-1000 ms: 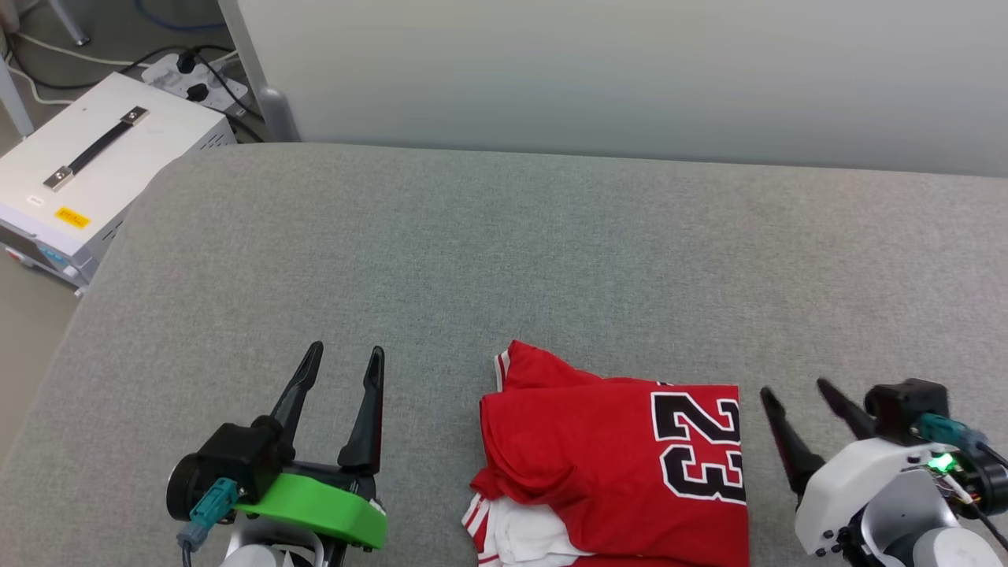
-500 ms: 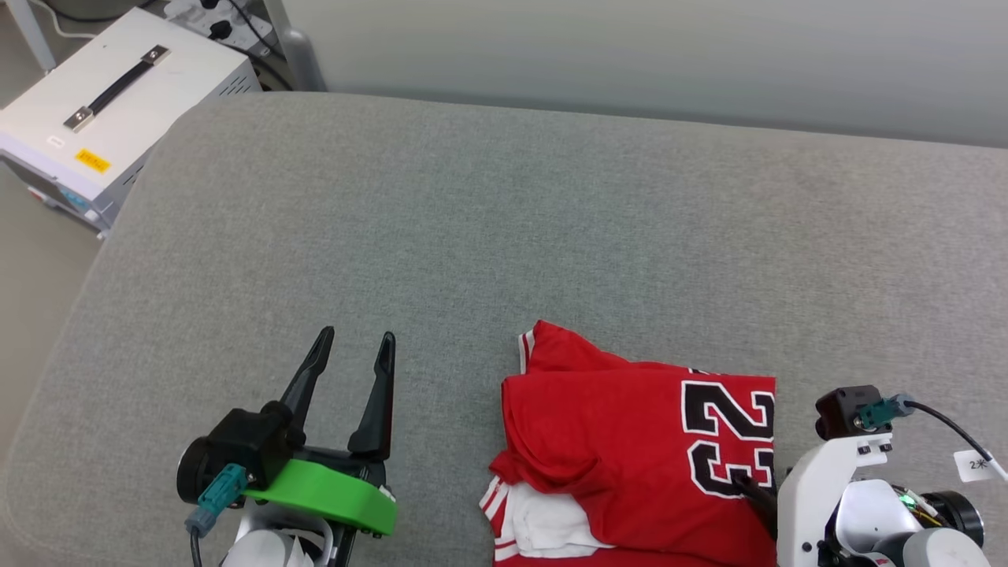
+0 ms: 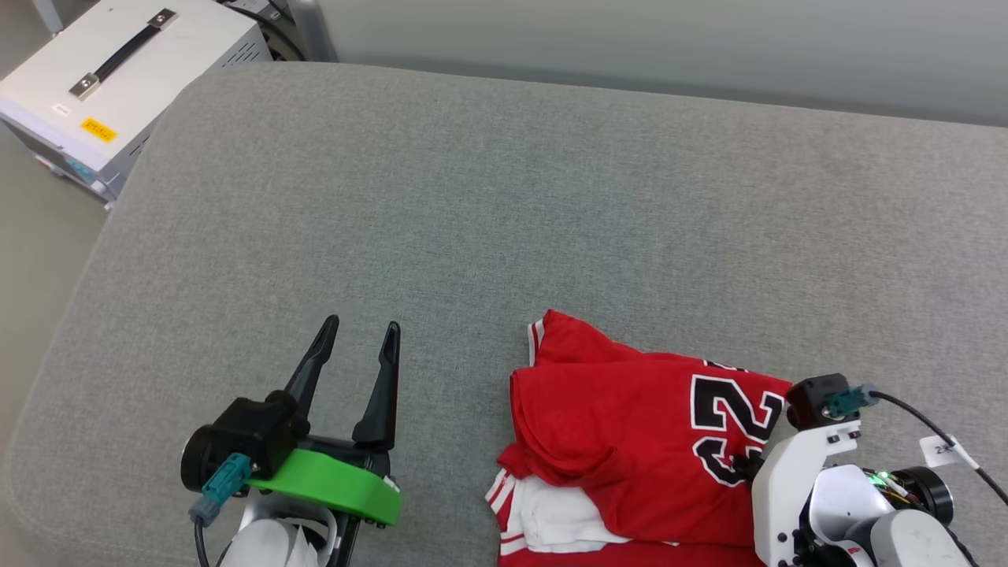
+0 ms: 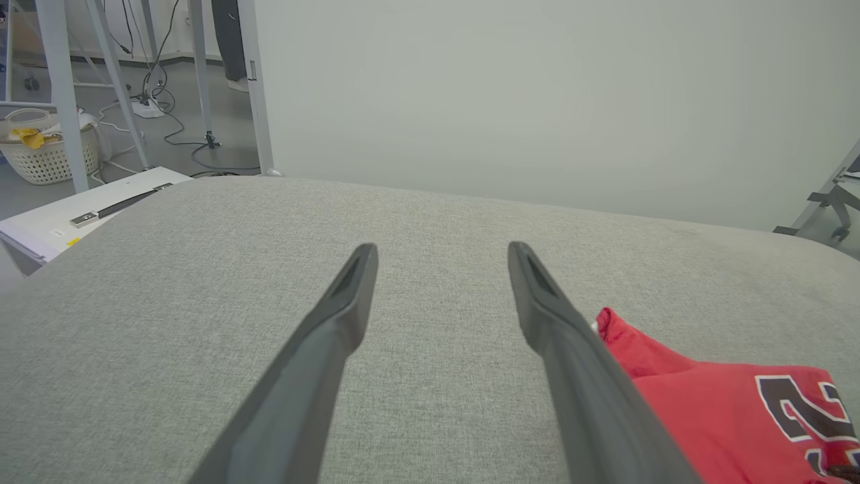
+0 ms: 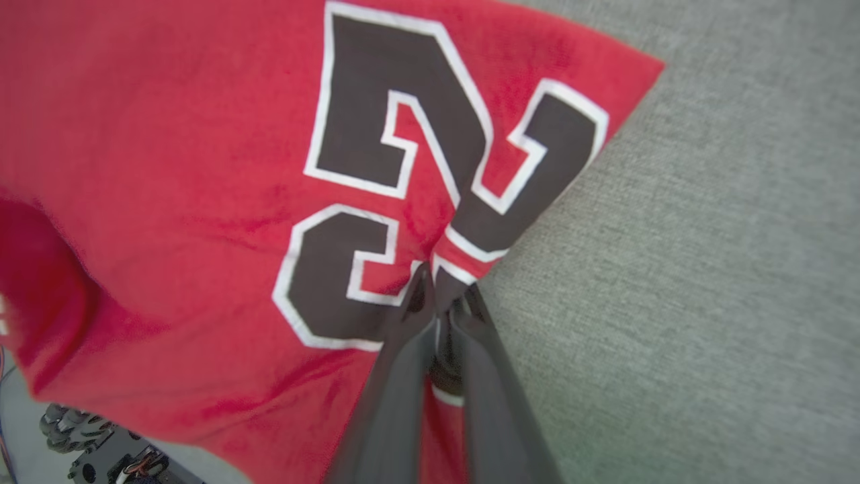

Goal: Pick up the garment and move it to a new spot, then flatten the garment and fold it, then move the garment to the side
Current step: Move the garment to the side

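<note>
The garment (image 3: 630,425) is being carried by the table (image 3: 472,197), near the front edge, folded into a rough rectangle. The red body is being shown uppermost. A white sleeve (image 3: 551,524) with striped trim is being exposed under the folded layers at the garment's front left corner. The number "23" (image 3: 732,429) is being displayed on the garment's right part.

The right tool (image 5: 440,292) is being held at the garment's right edge. Its fingers are being pressed together on a fold of red cloth at the edge of the number, and the cloth is being puckered at the pinch point. In the head view, the fingertips are being seen just left of the white housing (image 3: 795,488) of this tool, which is being positioned over the garment's front right corner.

The left tool (image 3: 363,323) is being held to the left of the garment, apart from it. Its fingers are being kept spread wide, with nothing between them.

A white box (image 3: 118,71) with a black handle is being kept off the table, well to the left of and beyond the garment. A pale wall (image 3: 630,31) is being seen beyond the garment, past the table's far edge.
</note>
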